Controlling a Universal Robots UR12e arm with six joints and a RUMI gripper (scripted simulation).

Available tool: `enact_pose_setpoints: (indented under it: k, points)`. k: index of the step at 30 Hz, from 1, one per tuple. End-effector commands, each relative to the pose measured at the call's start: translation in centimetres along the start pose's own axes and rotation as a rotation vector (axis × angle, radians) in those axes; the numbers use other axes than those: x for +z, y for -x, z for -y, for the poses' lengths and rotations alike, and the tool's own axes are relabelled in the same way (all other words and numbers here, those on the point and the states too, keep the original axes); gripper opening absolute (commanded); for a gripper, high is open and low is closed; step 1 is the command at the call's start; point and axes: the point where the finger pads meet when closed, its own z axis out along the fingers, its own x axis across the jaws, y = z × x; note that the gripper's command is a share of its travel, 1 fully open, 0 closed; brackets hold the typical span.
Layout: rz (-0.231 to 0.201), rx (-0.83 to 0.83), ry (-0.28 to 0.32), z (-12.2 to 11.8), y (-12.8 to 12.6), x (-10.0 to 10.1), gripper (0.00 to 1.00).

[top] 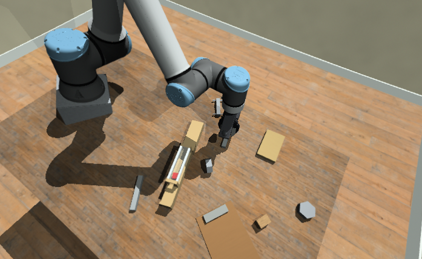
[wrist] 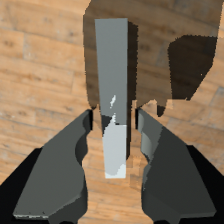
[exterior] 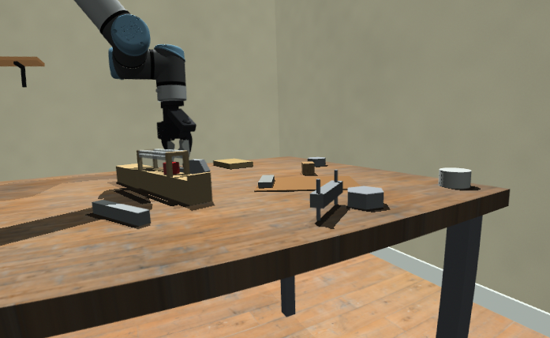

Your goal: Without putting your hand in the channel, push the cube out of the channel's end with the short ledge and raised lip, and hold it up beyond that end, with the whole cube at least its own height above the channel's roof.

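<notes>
The red cube (top: 175,175) (exterior: 173,167) sits inside the wooden channel (top: 168,201) (exterior: 171,189), under its pale roof rails, near the end closest to the top camera. My gripper (top: 224,141) (exterior: 175,146) (wrist: 113,110) is down at the table beside the channel's far end. Its fingers are partly open and straddle a slim grey bar (top: 224,143) (wrist: 111,60) that lies on the table. A small gap shows on each side of the bar in the wrist view. In the exterior view the bar is hidden behind the channel.
A longer grey bar (top: 135,196) (exterior: 121,212) lies left of the channel and a small grey block (top: 207,165) right of it. A tan plate (top: 270,145) (exterior: 233,163), a cardboard sheet (top: 228,239), a small wooden cube (top: 263,221) and a grey hexagon (top: 307,210) lie further right.
</notes>
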Motion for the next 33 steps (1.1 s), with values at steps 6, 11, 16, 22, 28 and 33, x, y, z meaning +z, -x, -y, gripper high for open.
enact_pose_setpoints:
  k: [6,11,16,22,28,33]
  points:
    - [0.001,0.0,0.0,0.01,0.07,-0.06,0.22]
    - [0.001,0.0,0.0,0.01,0.07,-0.06,0.22]
    - [0.001,0.0,0.0,0.01,0.07,-0.06,0.22]
    - [0.001,0.0,0.0,0.01,0.07,-0.06,0.22]
    - [0.001,0.0,0.0,0.01,0.07,-0.06,0.0]
    - [0.001,0.0,0.0,0.01,0.07,-0.06,0.0]
